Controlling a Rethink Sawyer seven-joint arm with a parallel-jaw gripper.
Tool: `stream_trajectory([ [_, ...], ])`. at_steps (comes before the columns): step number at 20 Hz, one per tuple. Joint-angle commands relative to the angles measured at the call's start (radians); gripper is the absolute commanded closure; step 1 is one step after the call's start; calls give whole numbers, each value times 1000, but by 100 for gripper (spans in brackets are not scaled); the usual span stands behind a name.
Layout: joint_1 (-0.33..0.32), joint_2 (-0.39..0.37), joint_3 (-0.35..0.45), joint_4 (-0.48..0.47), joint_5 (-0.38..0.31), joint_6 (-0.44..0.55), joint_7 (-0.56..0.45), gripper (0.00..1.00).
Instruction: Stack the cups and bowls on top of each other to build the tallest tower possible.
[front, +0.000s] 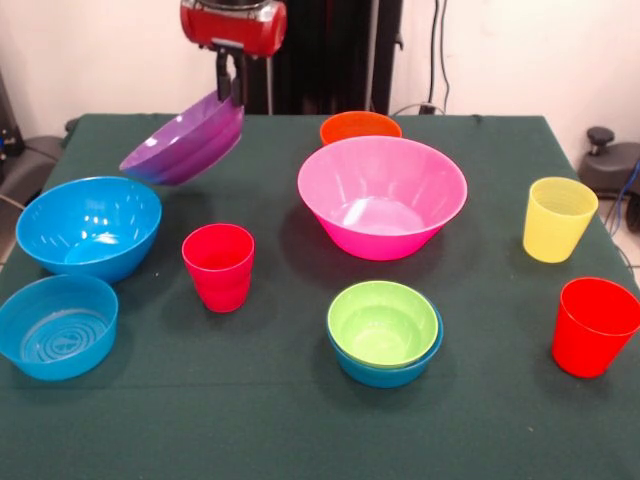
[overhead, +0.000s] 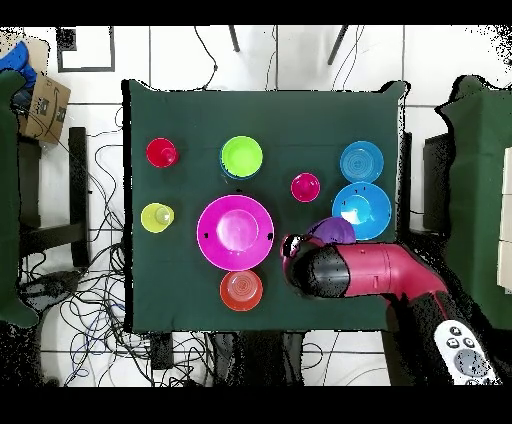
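My gripper (front: 233, 92) is shut on the far rim of the purple bowl (front: 186, 143) and holds it tilted in the air above the table's far left. From overhead the arm covers most of that bowl (overhead: 335, 229). The big pink bowl (front: 381, 197) stands at the centre with the small orange bowl (front: 360, 127) behind it. The lime green bowl (front: 383, 322) sits nested in a blue bowl (front: 392, 371). Two more blue bowls (front: 88, 226) (front: 57, 326) stand at the left. A red cup (front: 218, 266), a yellow cup (front: 558, 218) and a second red cup (front: 593, 326) stand apart.
The green table cloth (front: 280, 420) ends at the edges on all sides. A black device (front: 610, 165) sits beyond the right edge. Cables lie on the floor around the table (overhead: 95, 290), and a cardboard box (overhead: 42, 105) sits off one side.
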Motion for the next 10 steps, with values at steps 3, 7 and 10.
stream_trajectory([
  [3, 9, -115, 123, 60, 118, 183, -161, 100],
  [7, 27, -154, 139, 50, 158, 218, -145, 100],
  [10, 49, -131, 136, 18, 146, 208, -117, 100],
])
